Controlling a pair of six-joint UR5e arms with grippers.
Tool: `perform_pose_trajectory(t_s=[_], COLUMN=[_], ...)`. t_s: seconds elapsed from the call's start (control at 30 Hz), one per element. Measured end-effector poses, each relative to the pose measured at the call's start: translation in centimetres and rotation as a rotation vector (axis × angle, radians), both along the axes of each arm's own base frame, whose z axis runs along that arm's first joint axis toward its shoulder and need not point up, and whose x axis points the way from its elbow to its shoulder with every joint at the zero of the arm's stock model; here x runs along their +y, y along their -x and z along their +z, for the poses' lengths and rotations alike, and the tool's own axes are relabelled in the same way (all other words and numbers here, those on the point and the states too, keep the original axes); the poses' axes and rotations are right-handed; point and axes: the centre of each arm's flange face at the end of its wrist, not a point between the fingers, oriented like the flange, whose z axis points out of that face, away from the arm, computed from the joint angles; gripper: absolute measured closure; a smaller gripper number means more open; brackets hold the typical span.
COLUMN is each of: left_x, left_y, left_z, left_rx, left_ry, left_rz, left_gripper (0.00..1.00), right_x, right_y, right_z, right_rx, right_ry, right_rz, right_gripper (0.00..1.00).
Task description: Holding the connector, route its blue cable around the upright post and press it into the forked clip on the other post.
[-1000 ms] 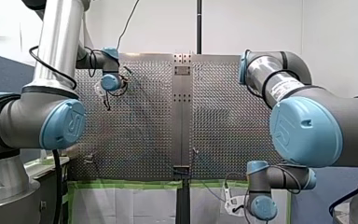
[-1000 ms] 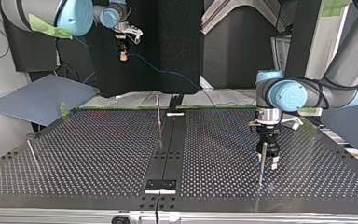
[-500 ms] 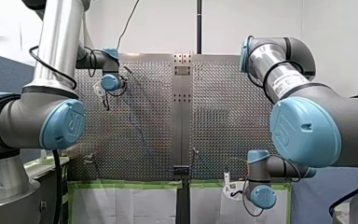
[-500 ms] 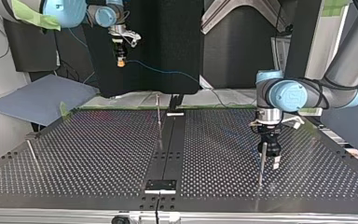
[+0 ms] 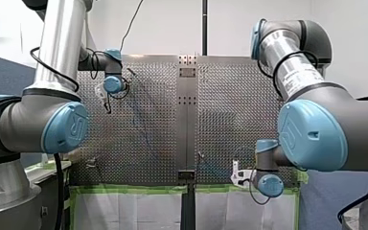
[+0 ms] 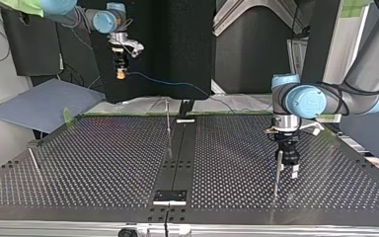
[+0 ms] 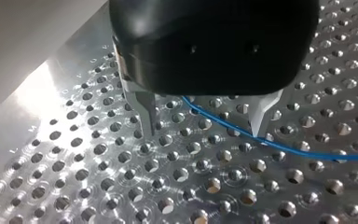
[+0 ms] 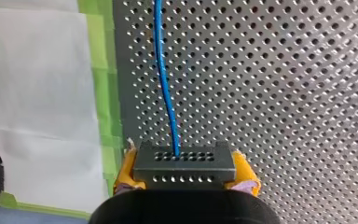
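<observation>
My right gripper (image 8: 184, 173) is shut on the dark grey connector (image 8: 184, 161), held between its yellow pads (image 8: 127, 168). The blue cable (image 8: 164, 79) leaves the connector and runs ahead over the perforated plate. In the top view this gripper (image 6: 121, 73) hangs high above the table's back left, and the cable (image 6: 177, 85) trails off to the right. My left gripper (image 6: 289, 167) hovers low at the top view's right, close beside a thin upright post (image 6: 277, 174). Its metal fingers (image 7: 145, 112) stand open, and the blue cable (image 7: 284, 147) lies across the plate under them.
Another thin post (image 6: 168, 126) stands at the back centre by the dark middle strip (image 6: 175, 163), and one more (image 6: 33, 160) near the top view's left edge. Green tape (image 8: 103, 84) and white sheeting border the table's back edge under my right gripper.
My right arm has carried the connector upward in the front view, and leftward and down in the top view, over the table's edge. My left gripper has barely shifted beside its post.
</observation>
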Motion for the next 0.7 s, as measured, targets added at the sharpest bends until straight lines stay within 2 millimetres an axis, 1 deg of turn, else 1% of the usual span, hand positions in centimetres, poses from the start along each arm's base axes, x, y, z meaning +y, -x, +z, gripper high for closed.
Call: perform_pose_trajectory(t_s=[0.17,0.33,0.4,0.53,0.7], left_x=[-0.1,0.0,0.0,0.1,0.1], left_y=[0.1,0.1,0.1,0.2,0.3], left_z=[-0.1,-0.1,-0.1,-0.2,-0.3], left_rx=[0.007,0.011,0.014,0.021,0.029], left_ry=[0.001,0.003,0.004,0.005,0.006], left_rz=[0.006,0.009,0.01,0.021,0.031], left_gripper=[0.01,0.01,0.01,0.01,0.01], right_x=[-1.4,-2.9,-3.3,-3.7,-3.6], right_y=[0.4,0.3,0.3,0.3,0.4], right_z=[2.2,4.6,5.3,5.7,5.3], right_rx=[0.005,0.002,0.003,0.015,0.025], right_ry=[0.031,0.064,0.074,0.071,0.058], right_rz=[-0.016,-0.019,-0.019,-0.018,-0.017], right_gripper=[1.0,1.0,1.0,1.0,1.0])
